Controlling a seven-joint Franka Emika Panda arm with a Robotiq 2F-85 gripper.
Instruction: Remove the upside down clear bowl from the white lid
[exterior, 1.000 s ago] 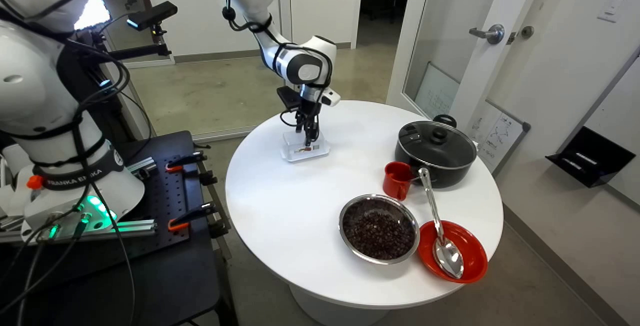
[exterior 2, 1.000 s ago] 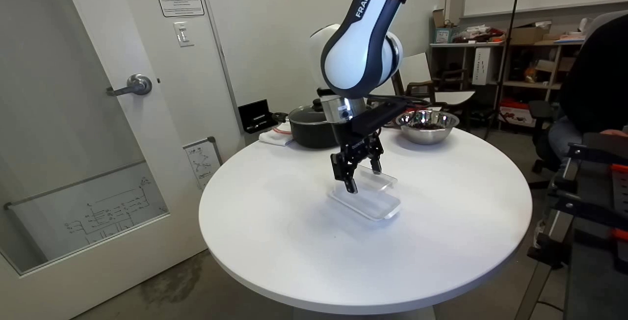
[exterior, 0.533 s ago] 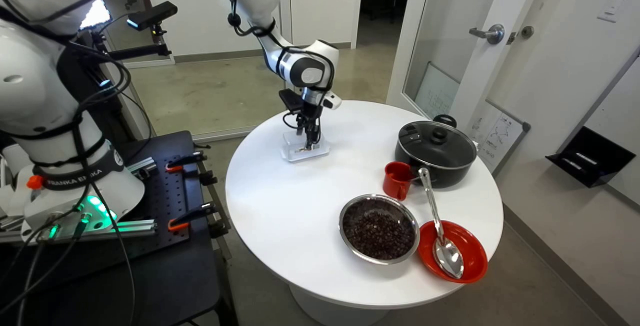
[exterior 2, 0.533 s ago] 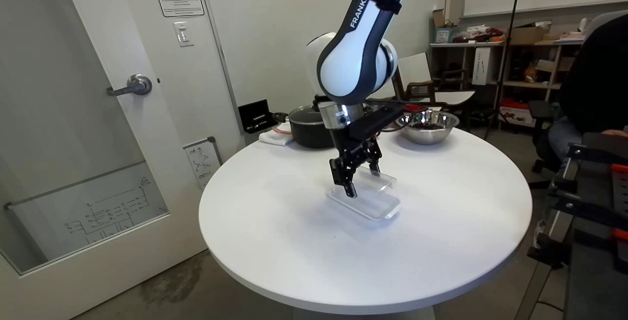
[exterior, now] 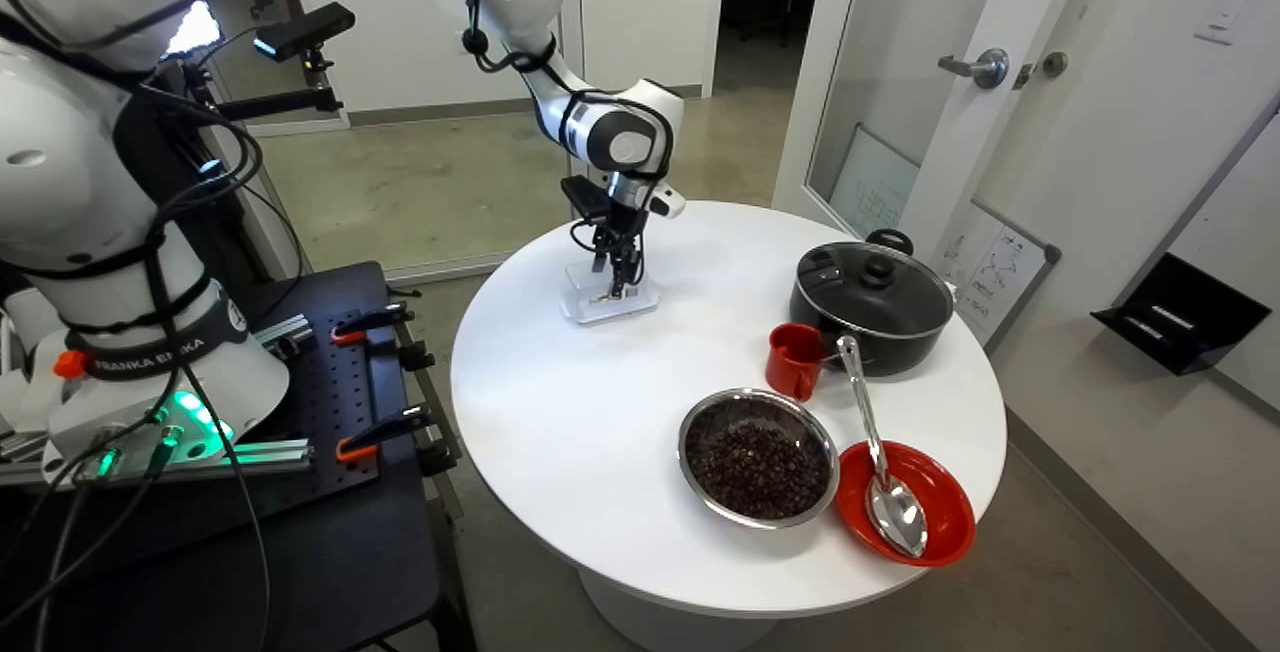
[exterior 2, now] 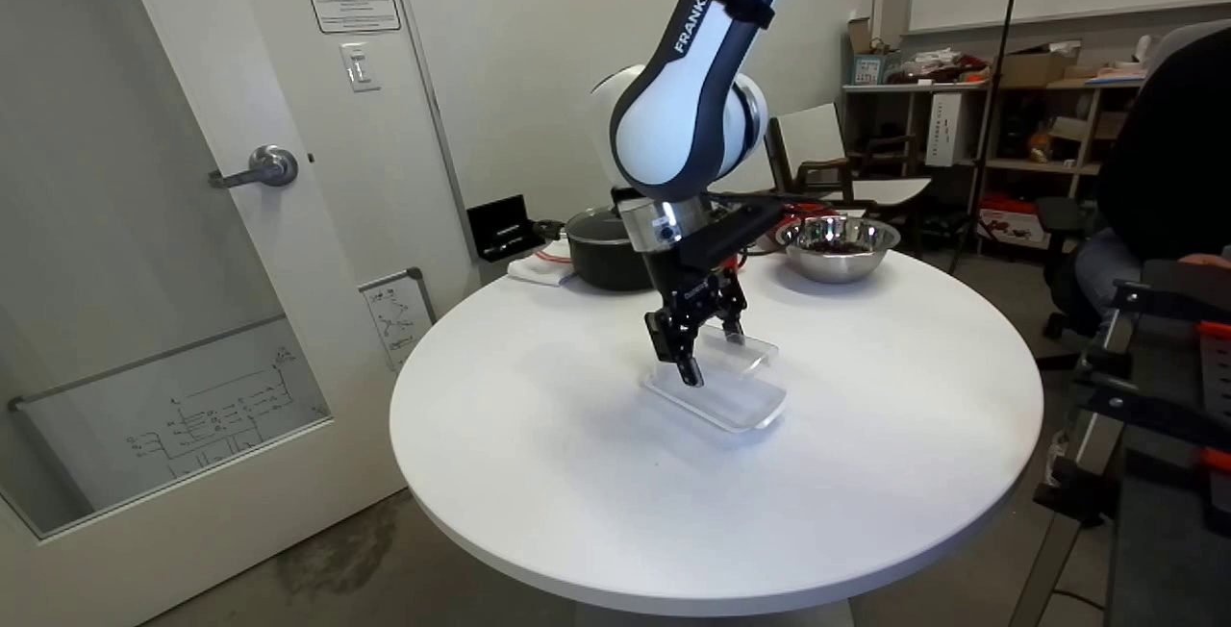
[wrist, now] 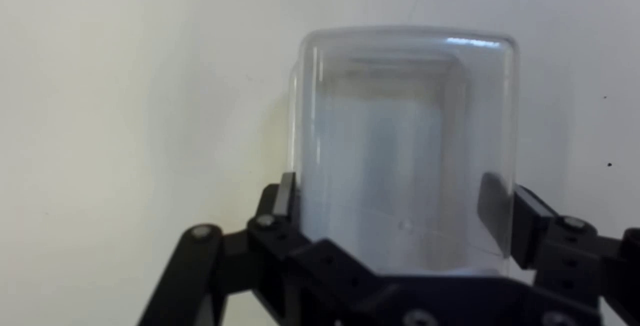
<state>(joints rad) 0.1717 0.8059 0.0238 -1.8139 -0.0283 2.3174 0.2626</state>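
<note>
The clear bowl [exterior 2: 739, 355] stands upside down on the white lid [exterior 2: 733, 413], which lies flat on the table. In the other exterior picture the bowl [exterior: 588, 280] and lid [exterior: 640, 305] are partly hidden by the gripper [exterior: 618, 284]. In the wrist view the clear bowl [wrist: 390, 131] lies between the two fingers of my gripper [wrist: 407, 211]. The gripper is open, with one finger on each side of the bowl. The left finger is close to the wall; the right finger is beside the opposite wall. I cannot tell whether either touches.
A black pot [exterior: 872, 307], a red cup [exterior: 795, 362], a metal bowl of dark food [exterior: 758, 462] and a red bowl [exterior: 945, 507] with a spoon [exterior: 895, 515] stand on the round white table [exterior: 560, 412], away from the gripper.
The arm has moved slightly downward and shifted a little, lowering the fingers beside the clear bowl. The motion is very small in the last half second. The bowl and lid have not visibly moved.
</note>
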